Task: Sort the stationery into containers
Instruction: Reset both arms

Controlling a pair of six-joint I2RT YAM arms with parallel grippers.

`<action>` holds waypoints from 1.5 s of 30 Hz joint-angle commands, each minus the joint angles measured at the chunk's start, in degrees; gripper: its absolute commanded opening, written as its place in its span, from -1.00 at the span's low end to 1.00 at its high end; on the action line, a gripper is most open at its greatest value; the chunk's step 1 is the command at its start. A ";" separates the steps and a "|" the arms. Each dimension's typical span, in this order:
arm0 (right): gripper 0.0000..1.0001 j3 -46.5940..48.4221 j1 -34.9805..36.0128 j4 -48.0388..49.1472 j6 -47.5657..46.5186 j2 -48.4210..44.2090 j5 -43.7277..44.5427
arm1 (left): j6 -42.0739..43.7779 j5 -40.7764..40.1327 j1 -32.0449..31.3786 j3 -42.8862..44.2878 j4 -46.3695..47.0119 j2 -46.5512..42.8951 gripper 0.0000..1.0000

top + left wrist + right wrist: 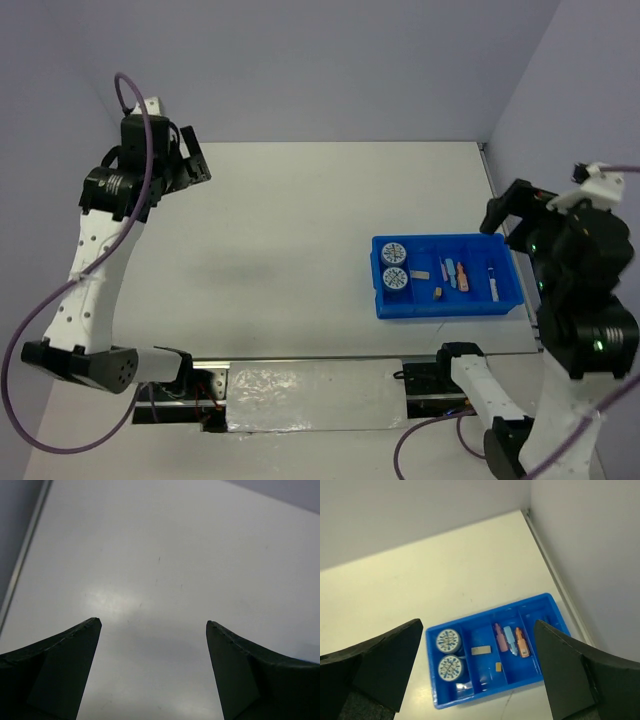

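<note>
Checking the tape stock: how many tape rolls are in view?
2. Both lie in the leftmost compartment of the blue tray: the far roll and the near roll. None seen elsewhere.

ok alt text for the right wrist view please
A bright blue tray on a white table holds two blue-white tape rolls at its left end, a grey block and a tan block in the middle, and pink, light-blue and orange bars further right. The right end effector is open and empty, its two dark fingers framing the bottom corners.
</note>
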 commanded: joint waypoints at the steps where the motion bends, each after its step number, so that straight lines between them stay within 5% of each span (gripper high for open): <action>1: 0.99 3.07 1.45 -8.45 3.40 -2.57 1.99 | 5.37 -7.26 -2.95 4.35 1.63 -5.59 0.99; 7: 0.99 9.05 3.38 -16.19 3.85 -12.06 9.64 | 4.68 -14.21 -3.84 -8.10 5.95 -18.58 0.99; 17: 1.00 0.89 5.32 -19.10 2.96 -21.65 6.04 | -4.91 -12.28 -5.60 -32.64 10.18 -46.02 0.99; 25: 0.99 -3.07 6.37 -17.43 2.96 -22.53 5.07 | -5.70 -14.92 -5.60 -32.30 2.45 -44.98 0.99; 45: 0.99 -4.21 6.64 -16.55 3.93 -22.62 5.60 | -5.44 -17.29 -5.60 -32.04 3.67 -45.15 0.99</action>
